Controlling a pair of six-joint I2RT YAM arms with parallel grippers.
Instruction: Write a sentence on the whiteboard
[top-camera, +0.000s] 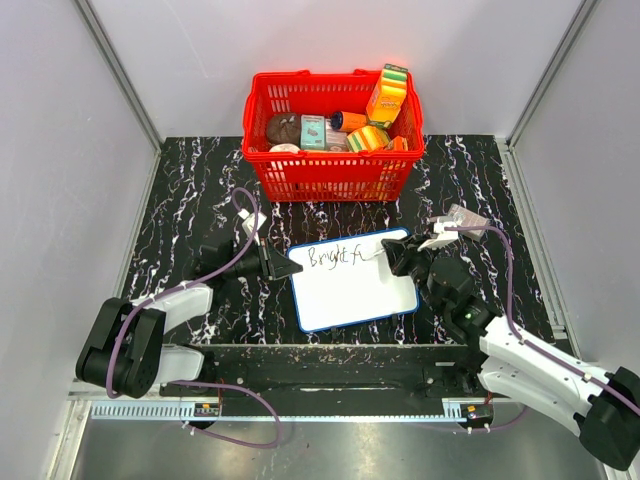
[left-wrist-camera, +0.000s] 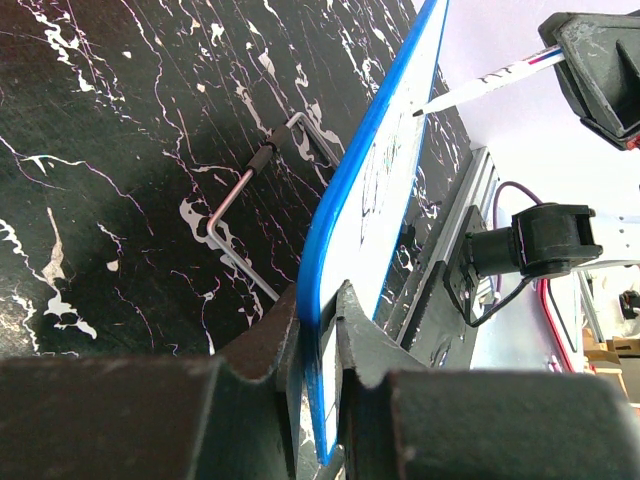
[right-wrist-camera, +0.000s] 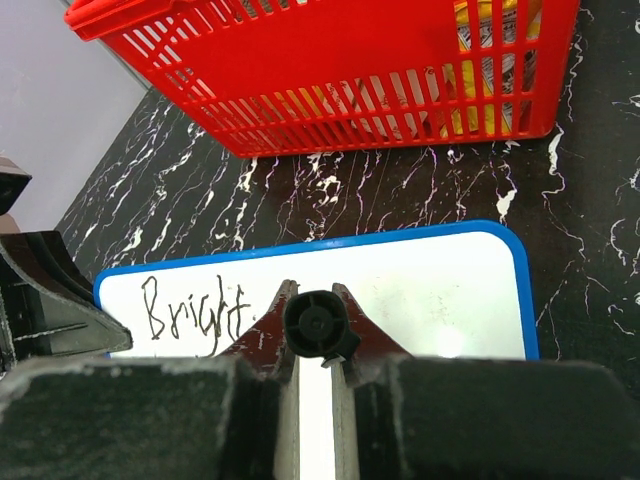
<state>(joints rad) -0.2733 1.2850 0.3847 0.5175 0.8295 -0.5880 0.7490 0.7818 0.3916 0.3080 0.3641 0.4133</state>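
The whiteboard (top-camera: 355, 300) stands tilted on the black marble table, a white board with a blue rim (left-wrist-camera: 340, 220). Thin black lettering (top-camera: 335, 257) along its top reads "Bright f"; the right wrist view shows "Bright" (right-wrist-camera: 190, 310). My left gripper (top-camera: 283, 265) is shut on the board's left edge, which stands pinched between its jaws (left-wrist-camera: 318, 300). My right gripper (top-camera: 400, 255) is shut on a marker whose black end (right-wrist-camera: 320, 325) shows between the jaws. The marker (left-wrist-camera: 490, 80) slants down with its tip at the board's surface, right of the lettering.
A red basket (top-camera: 333, 135) full of packaged goods stands just behind the board. A bent wire stand props up the board from behind. A clear packet (top-camera: 462, 220) lies right of my right gripper. Grey walls close in both sides.
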